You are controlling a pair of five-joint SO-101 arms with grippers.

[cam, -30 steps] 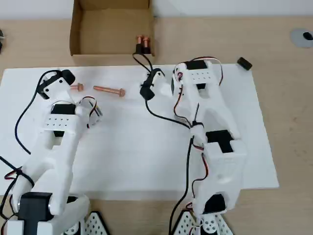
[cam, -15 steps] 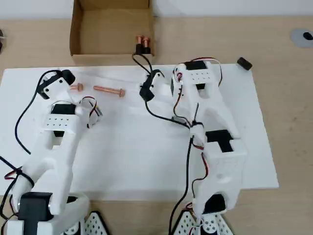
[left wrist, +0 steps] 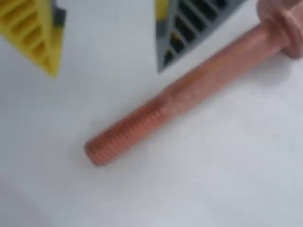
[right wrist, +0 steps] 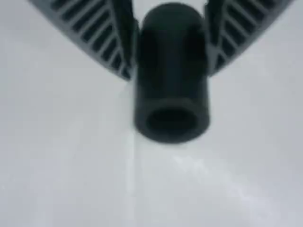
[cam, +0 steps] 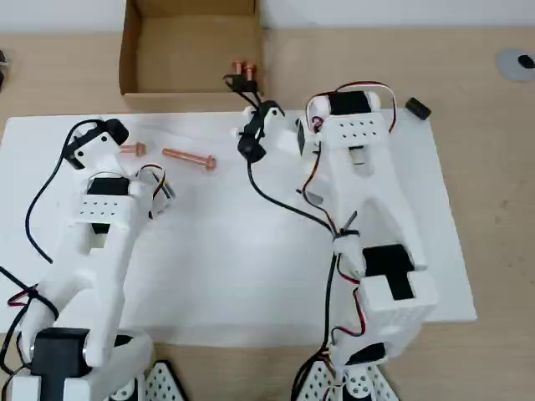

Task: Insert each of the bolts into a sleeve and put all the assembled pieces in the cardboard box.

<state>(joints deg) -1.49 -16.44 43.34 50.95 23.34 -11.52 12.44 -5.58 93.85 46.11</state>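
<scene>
High view, step: mating a bolt with a sleeve, I judged; two assembled pieces already stood in the cardboard box.
High view, count: two loose bolts on the white sheet, an exposed bolt and a half-hidden bolt; one spare sleeve lay off the sheet.
Left wrist view, claw: the left gripper gaped empty, with a bolt lying flat beside its fingers.
Right wrist view, claw: the right gripper clamped a black sleeve over the sheet, bore facing out.
Next move: probably closing on the shank, lifting it, and lining it up with the bore.
</scene>
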